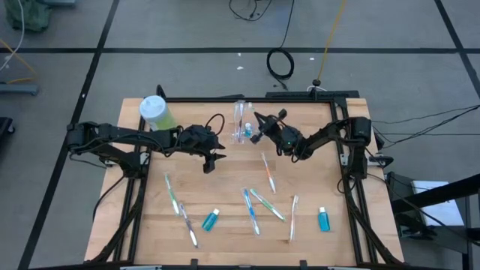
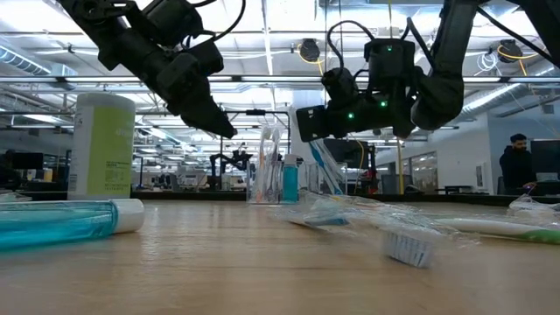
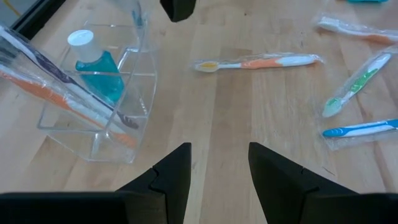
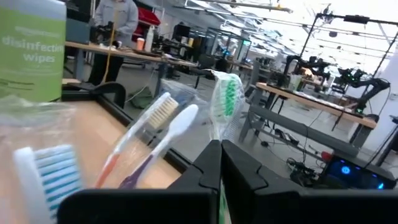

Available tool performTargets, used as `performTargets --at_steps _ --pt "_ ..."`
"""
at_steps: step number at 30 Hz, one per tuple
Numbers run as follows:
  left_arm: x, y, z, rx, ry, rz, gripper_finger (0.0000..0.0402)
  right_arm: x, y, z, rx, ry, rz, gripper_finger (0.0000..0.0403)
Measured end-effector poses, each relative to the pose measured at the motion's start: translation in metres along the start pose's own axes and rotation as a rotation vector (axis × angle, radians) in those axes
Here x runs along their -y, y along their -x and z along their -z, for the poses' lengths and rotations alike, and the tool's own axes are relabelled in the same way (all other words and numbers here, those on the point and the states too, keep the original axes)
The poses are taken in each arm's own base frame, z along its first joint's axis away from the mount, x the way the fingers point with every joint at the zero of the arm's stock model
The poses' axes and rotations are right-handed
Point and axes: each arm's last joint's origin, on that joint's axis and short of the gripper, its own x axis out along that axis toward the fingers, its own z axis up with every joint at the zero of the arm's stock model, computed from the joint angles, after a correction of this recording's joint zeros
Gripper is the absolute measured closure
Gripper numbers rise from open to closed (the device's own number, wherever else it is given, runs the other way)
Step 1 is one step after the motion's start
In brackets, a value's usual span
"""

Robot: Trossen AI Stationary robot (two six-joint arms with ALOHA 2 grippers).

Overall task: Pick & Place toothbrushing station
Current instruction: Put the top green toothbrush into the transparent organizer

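A clear plastic holder (image 1: 243, 122) stands at the table's far middle with a teal tube (image 3: 99, 70) and several toothbrushes leaning in it. My right gripper (image 1: 259, 120) is right beside its right side, shut on a wrapped green-bristled toothbrush (image 4: 225, 96). My left gripper (image 1: 215, 159) hovers open to the holder's near left, with bare table between its fingers (image 3: 214, 169). Loose wrapped toothbrushes lie flat on the table: an orange one (image 1: 268, 172), a green one (image 1: 173, 193) and a blue one (image 1: 251, 210). Two teal tubes (image 1: 211, 220) (image 1: 324, 219) lie near the front. My right gripper pinches the green toothbrush between its two shut fingers, on the wrapped stem just below the head (image 4: 219, 138). The fingers come about level from the table's right and lie across the brush. The brush stands nearly upright, head above the fingers and handle (image 2: 325, 171) hanging below.
A tall green wipes canister (image 1: 156, 112) stands at the far left corner, close behind my left arm. A black frame edges the table (image 1: 341, 105). Bare wood lies between the holder and the loose brushes.
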Motion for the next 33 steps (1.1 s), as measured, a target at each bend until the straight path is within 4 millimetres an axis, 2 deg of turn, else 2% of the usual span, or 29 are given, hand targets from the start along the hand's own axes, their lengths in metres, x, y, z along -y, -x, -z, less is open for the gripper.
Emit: performTargets --at_steps 7,13,17,26,30,33 --pt "0.0 0.0 0.0 -0.003 0.003 0.0 0.0238 -0.008 0.006 -0.002 -0.007 0.044 0.008 0.0392" --pt "0.0 0.0 0.002 -0.015 0.009 0.0 0.0238 -0.021 0.024 -0.009 -0.086 0.169 0.193 0.0383" --pt "0.0 0.0 0.002 -0.015 0.01 0.0 0.0238 -0.03 0.035 -0.012 -0.12 0.241 0.245 0.0383" --pt "0.0 0.0 0.001 -0.014 0.031 0.0 0.0238 -0.036 0.045 -0.014 -0.175 0.244 0.348 0.0376" --pt "0.0 0.0 0.001 -0.014 0.031 0.0 0.0238 -0.037 0.049 -0.011 -0.221 0.271 0.398 0.0357" --pt "0.0 0.0 0.001 -0.014 0.036 -0.001 0.0238 -0.042 0.052 -0.008 -0.219 0.222 0.383 0.0336"
